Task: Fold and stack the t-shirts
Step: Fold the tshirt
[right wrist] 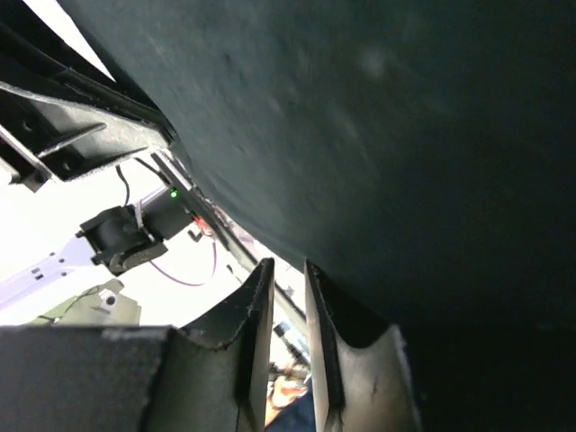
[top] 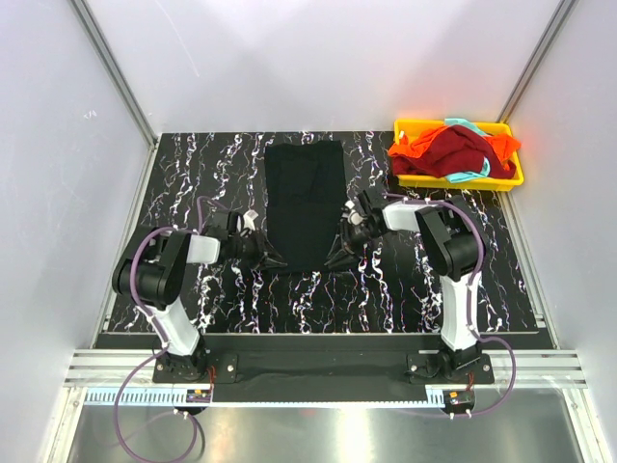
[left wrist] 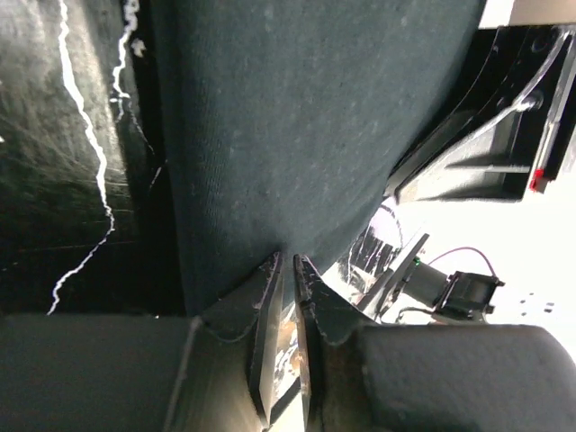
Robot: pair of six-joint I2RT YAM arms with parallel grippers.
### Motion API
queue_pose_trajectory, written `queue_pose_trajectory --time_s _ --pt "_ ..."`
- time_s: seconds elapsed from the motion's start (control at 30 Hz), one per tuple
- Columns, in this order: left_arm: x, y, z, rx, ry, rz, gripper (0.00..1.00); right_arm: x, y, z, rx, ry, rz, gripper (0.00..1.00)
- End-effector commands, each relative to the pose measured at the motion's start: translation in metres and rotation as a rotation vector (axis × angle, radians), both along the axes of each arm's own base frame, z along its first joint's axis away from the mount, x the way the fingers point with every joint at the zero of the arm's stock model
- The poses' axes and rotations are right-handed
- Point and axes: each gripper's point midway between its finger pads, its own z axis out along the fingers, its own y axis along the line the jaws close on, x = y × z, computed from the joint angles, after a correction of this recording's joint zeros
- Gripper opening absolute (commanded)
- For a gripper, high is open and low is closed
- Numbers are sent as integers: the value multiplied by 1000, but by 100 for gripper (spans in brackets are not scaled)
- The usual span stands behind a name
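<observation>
The left pincer (top: 274, 259) (left wrist: 288, 261) stood with its jaws pressed almost together, and in the left wrist view the near edge of the black t-shirt (top: 305, 198) (left wrist: 306, 117) ran straight into the fingertips, so it was read as pinching the cloth at the near left corner. The right pincer (top: 338, 259) (right wrist: 286, 266) showed only a narrow slit between its jaws. The cloth (right wrist: 378, 117) met its tips at the near right corner, and this was judged to be a pinch as well, although the exact seat of the hem between the jaws could not be made out. Both wrist views looked up past the underside of the fabric to bright background, which indicated that the near edge was raised off the tabletop (top: 193, 174). Seen from above, the black t-shirt lay at the centre of the tabletop as a long narrow strip running away from the arms, apparently with its sides already turned in. The lengthwise fold, near edge over far edge, appeared to be the step in hand and was not yet done. At the far right corner stood the yellow tray (top: 501, 182), holding the dark red t-shirt (top: 458, 149), the orange t-shirt (top: 406, 151) and the teal t-shirt (top: 467, 123) in a loose, unfolded heap. No folded stack was present. By this evidence the task was in its early part, with one shirt partly folded and three untouched.
</observation>
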Motion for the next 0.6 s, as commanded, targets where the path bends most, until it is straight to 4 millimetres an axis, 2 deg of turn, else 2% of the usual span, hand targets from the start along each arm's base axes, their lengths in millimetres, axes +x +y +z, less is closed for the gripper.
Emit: queue_pose_trajectory --time_s 0.0,0.07,0.13,0.23,0.27,0.3,0.33,0.4,0.43,0.5,0.53,0.57 --pt "0 14 -16 104 -83 -15 17 -1 -29 -7 -14 -28 -44 27" --pt "-6 21 -13 147 -96 -33 18 -9 -49 -10 -26 -16 -76 27" --pt "-10 25 -8 169 -108 -46 18 -13 -57 -5 -22 -19 -93 27" --pt "-17 30 8 195 -135 -56 20 -15 -67 18 -3 -73 -121 29" --pt "-16 30 20 197 -176 -50 22 -15 -71 20 -14 -73 -140 30" --pt "-18 32 23 203 -183 -45 23 -18 -75 22 -23 -72 -149 31" --pt "-23 33 27 214 -176 -43 23 -17 -76 32 -23 -102 -158 35" --pt "-23 41 45 260 -236 8 24 -21 -83 32 -76 -93 -202 42" --pt "-27 45 49 272 -239 35 27 -20 -85 40 -91 -120 -231 50" --pt "-32 53 65 266 -262 153 36 -24 -98 31 -188 -75 -362 56" --pt "-35 55 66 254 -250 203 38 -14 -98 46 -167 -146 -427 60" --pt "-45 58 56 222 -172 302 38 -20 -105 35 -204 -95 -542 61"
